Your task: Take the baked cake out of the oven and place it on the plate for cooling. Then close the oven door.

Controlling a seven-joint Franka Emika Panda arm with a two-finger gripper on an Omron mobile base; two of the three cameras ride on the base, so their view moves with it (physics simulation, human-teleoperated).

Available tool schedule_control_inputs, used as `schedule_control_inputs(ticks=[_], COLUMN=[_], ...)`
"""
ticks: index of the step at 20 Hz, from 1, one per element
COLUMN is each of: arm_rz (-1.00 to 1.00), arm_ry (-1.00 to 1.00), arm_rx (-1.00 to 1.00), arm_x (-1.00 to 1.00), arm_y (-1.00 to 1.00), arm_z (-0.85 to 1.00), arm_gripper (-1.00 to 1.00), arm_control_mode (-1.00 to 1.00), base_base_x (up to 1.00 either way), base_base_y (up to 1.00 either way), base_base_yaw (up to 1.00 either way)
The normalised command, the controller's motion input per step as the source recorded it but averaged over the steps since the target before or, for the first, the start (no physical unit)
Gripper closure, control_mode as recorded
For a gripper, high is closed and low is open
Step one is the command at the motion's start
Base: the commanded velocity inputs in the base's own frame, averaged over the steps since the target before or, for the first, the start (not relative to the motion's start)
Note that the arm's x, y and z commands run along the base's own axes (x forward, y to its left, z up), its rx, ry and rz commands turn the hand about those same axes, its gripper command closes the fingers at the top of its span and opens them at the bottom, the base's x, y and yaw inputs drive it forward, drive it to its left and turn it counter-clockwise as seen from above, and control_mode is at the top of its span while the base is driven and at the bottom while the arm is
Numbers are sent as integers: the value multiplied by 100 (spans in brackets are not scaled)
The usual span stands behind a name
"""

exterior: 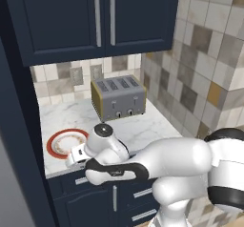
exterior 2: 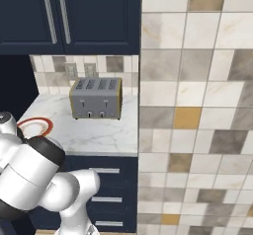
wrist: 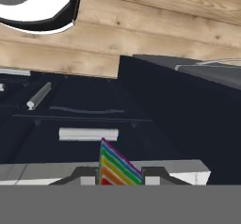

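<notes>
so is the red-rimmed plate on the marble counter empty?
Empty. The red-rimmed round plate lies bare on the white marble counter; the rainbow-layered cake slice sits between the jaws.

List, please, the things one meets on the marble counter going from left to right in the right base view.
Red-rimmed plate → grey four-slot toaster → tiled wall, where the counter ends.
</notes>
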Motion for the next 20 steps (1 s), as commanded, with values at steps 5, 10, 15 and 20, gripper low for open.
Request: schedule_control_inputs(ticks=[5,10,15,20], arm_rz=[-10,-4,0,0], arm_ry=[0,6,18,3], arm_rx=[0,-3,-5,-7], arm_x=[49,46,51,38], arm_y=[20,31,18,18], arm_z=[19,29,15,-4], arm_gripper=[100,100,100,100], arm_control_mode=[-100,-100,-100,-100], base_base_x=[0,0,0,0], base_base_y=[0,0,0,0], base_base_yaw=[0,0,0,0])
